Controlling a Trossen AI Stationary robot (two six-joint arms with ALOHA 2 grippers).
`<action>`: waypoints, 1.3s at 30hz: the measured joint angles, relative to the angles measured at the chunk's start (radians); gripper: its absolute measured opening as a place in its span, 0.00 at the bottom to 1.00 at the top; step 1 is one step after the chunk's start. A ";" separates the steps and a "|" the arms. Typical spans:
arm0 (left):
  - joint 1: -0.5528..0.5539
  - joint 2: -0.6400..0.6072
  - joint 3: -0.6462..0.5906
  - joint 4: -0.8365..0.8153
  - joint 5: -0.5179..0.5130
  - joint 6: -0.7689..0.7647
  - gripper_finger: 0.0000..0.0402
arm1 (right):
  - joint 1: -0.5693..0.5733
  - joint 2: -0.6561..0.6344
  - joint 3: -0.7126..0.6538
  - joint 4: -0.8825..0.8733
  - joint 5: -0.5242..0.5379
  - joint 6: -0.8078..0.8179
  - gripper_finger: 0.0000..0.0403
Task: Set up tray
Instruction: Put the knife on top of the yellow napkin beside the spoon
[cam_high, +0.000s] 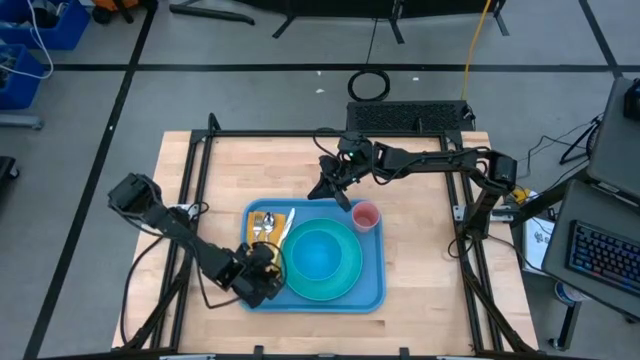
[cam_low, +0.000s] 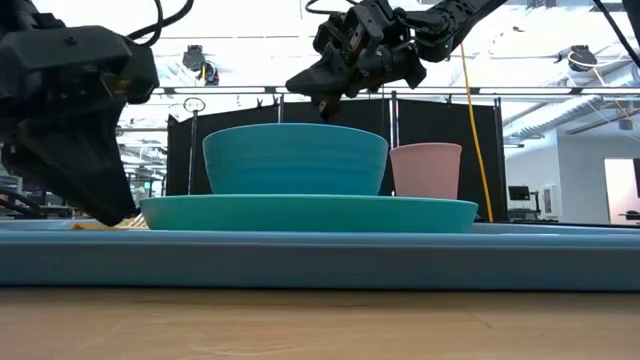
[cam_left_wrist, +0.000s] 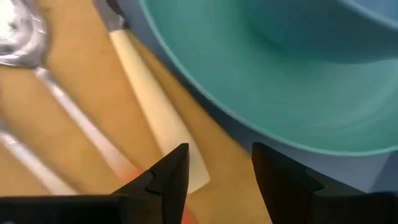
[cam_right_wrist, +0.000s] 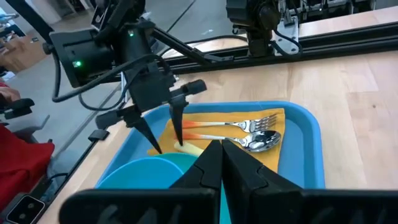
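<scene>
The tray (cam_high: 372, 290) lies under the left gripper's (cam_right_wrist: 165, 134) parted, empty jaws.

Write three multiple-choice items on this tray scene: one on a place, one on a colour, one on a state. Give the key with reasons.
1. Where does the cup stand?
A. on the tray's far right corner
B. inside the bowl
C. off the tray

2. What colour is the napkin under the cutlery?
A. white
B. orange
C. green

3. How is the left tool?
A. shut on the fork
B. shut on the bowl
C. open, holding nothing

Key: 1 A, the high view shows it beside the plate; 2 B, the right wrist view shows orange under fork and spoon; 3 C, its fingers stand apart over the napkin.
</scene>
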 joint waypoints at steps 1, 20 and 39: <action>0.000 0.005 0.004 -0.008 -0.003 -0.004 0.45 | 0.000 0.000 0.000 0.001 0.000 0.000 0.00; -0.001 0.003 0.095 -0.192 -0.042 -0.016 0.45 | 0.001 0.000 0.000 0.000 0.000 0.000 0.00; 0.011 0.091 0.095 -0.195 -0.023 -0.013 0.45 | 0.002 0.000 0.000 0.000 0.000 -0.001 0.00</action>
